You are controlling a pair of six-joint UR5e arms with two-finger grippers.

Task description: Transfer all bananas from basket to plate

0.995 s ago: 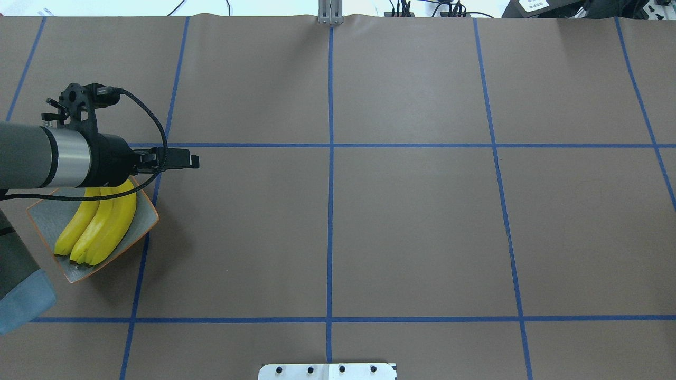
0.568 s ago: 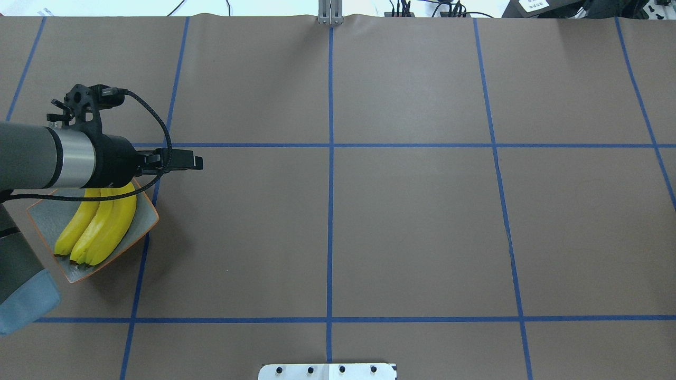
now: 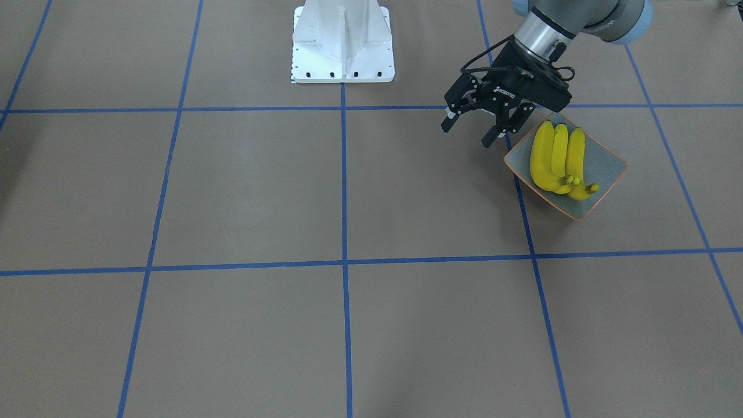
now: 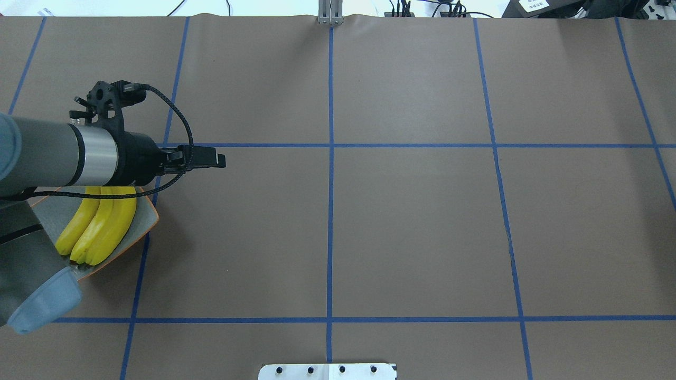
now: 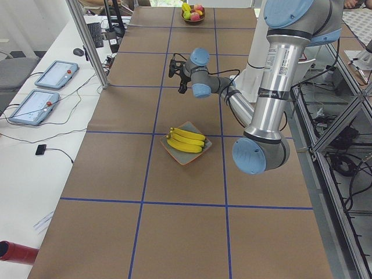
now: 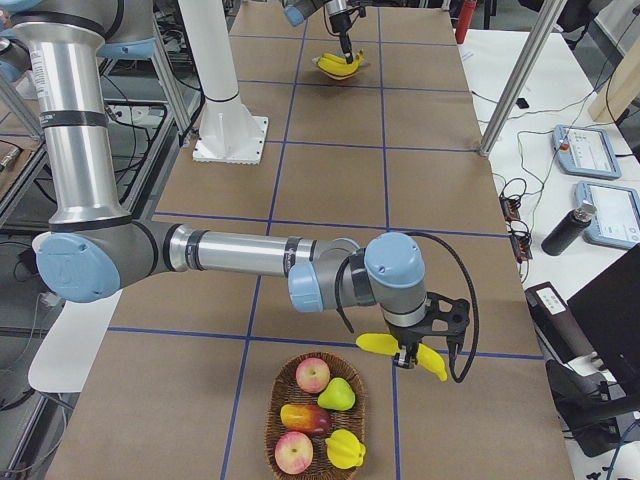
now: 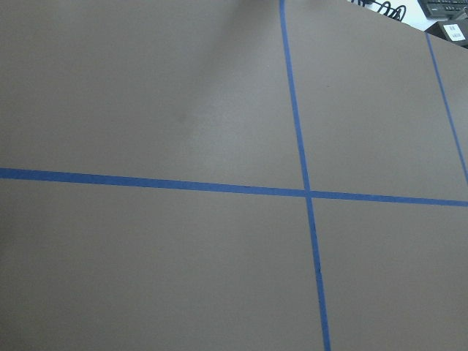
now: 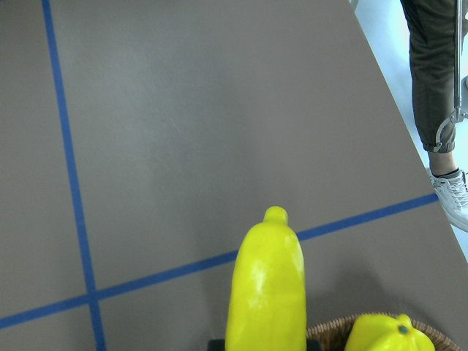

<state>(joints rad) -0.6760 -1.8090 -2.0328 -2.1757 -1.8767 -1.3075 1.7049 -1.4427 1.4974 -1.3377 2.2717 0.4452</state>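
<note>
- Three bananas lie side by side on the plate, at the counter's left end.
- One is left: the fourth banana hangs clamped in the right tool, by the wicker basket, right end.
- Left tool, fingers apart and empty, is near the plate; its body reads "ROBOTIQ".

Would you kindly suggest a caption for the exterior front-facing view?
Left tool hovers open above the table, beside the plate holding three bananas.

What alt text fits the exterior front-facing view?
The left hand hangs open and empty beside a grey, orange-rimmed plate holding three yellow bananas. The table is brown with a blue tape grid; the white robot base sits at the top.
</note>
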